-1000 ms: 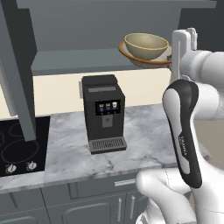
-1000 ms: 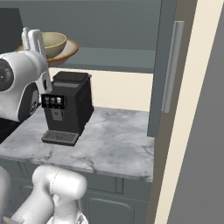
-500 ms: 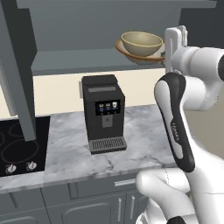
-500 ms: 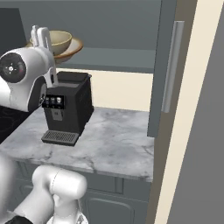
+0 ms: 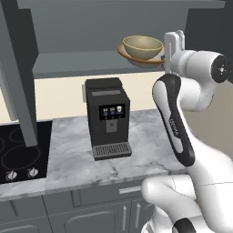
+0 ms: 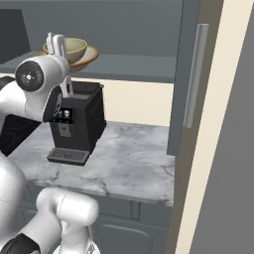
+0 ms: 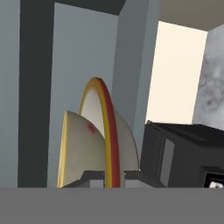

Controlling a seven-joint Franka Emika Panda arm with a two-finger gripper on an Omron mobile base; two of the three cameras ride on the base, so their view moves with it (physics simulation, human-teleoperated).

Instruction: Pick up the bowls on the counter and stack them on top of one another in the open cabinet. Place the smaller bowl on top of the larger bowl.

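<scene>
at the far left of the left base view a black stovetop [image 5: 18, 152] meets the white marble counter [image 5: 73, 157], whose left part lies bare up to its front edge. a black coffee machine [image 5: 108, 118] stands mid-frame toward the back of the slab, with open marble in front of it and to its right. above it, in the upper middle, the open cabinet [image 5: 82, 63] has a flat grey shelf that is bare along its left stretch. toward the upper right of that shelf the smaller bowl [image 5: 142, 47] sits inside the larger bowl [image 5: 129, 55], the stack close to the shelf's front edge. just right of the stack the gripper [image 5: 173, 42] points sideways into the cabinet, its fingers drawn narrow together and holding the larger bowl by its rim. in the right base view the stack sits at the upper left with the gripper [image 6: 56, 43] in front of it, and the cabinet door [image 6: 191, 74] stands open at centre right.
</scene>
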